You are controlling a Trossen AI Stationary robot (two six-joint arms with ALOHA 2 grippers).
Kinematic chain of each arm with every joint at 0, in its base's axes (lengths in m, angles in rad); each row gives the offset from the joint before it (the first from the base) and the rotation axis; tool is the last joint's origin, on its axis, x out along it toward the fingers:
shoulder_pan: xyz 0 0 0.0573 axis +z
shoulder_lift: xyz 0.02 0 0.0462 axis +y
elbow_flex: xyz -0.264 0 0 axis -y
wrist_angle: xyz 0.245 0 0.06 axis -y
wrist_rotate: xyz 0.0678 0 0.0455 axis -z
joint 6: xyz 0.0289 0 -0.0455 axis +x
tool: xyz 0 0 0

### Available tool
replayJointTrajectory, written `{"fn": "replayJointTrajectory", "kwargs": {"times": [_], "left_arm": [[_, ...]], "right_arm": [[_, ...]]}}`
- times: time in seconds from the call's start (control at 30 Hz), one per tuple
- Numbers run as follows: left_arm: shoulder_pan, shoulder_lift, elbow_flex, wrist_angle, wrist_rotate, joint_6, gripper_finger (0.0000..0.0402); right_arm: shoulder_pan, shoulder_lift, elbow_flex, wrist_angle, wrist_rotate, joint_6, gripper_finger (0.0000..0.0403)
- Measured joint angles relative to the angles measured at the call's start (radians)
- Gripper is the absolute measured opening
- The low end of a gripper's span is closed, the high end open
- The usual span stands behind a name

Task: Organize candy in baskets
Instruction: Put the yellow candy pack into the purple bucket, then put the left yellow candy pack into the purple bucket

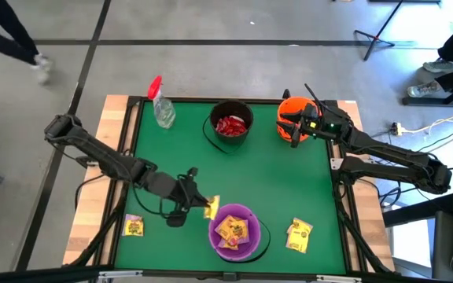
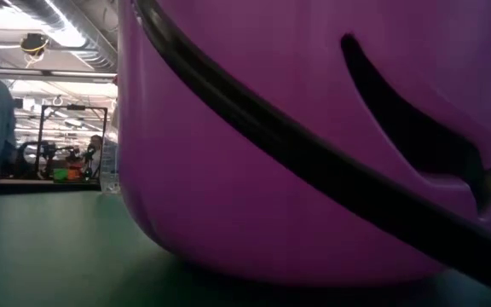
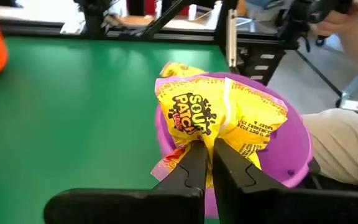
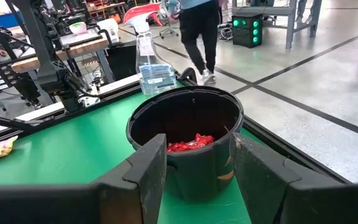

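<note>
Green tabletop (image 1: 274,196) carries everything you need to sort. Your left pincer (image 1: 201,206) is clamped on a yellow candy packet (image 3: 219,118) right beside the purple bucket (image 1: 246,245). Carry it fully over the rim before you release, so it drops among the yellow packets inside. Your right pincer (image 1: 293,126) waits with its jaws parted over the orange bucket (image 1: 289,110), facing the black bucket (image 4: 185,134) of red candy. You have three buckets and three yellow packets loose on the tabletop: one (image 1: 134,226) left, two (image 1: 298,234) right.

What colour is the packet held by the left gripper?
Yellow candy packet, clearest in the left wrist view.
</note>
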Motion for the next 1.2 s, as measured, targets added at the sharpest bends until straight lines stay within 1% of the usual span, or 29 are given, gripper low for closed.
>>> {"fn": "replayJointTrajectory", "kwargs": {"times": [0.17,0.37,0.47,0.6,0.67,0.73,0.93,1.03,1.13,1.2], "left_arm": [[0.045,0.087,0.0,0.117,0.104,0.071,0.0],[0.079,0.218,0.0,0.335,0.264,0.075,0.0],[0.083,0.26,0.0,0.381,0.309,0.075,0.0],[0.083,0.281,0.0,0.384,0.314,0.075,0.0001],[0.083,0.281,0.0,0.389,0.312,0.075,0.001],[0.083,0.281,0.0,0.389,0.299,0.09,0.0027],[0.088,0.281,0.0,0.389,0.293,0.099,0.0099],[0.093,0.273,0.0,0.382,0.293,0.099,0.0124],[0.095,0.225,0.0,0.32,0.295,0.092,0.0134],[0.094,0.168,0.0,0.222,0.283,0.091,0.0134]], "right_arm": [[0.0,0.0,0.0,0.0,0.0,0.004,0.0177],[0.0,0.0,0.0,0.0,0.0,0.005,0.0177],[0.0,0.0,0.0,0.0,0.0,0.005,0.0177],[0.0,0.0,0.0,0.0,0.0,0.005,0.0177],[0.0,0.0,0.0,0.0,0.0,0.005,0.0177],[0.0,0.0,0.0,0.0,0.001,0.005,0.0177],[0.0,0.0,0.0,0.0,0.016,0.005,0.0177],[0.0,0.0,0.0,0.0,0.016,0.005,0.0177],[0.0,0.0,0.0,-0.001,0.016,0.005,0.0177],[0.0,0.0,0.0,-0.002,0.016,0.005,0.0177]]}}
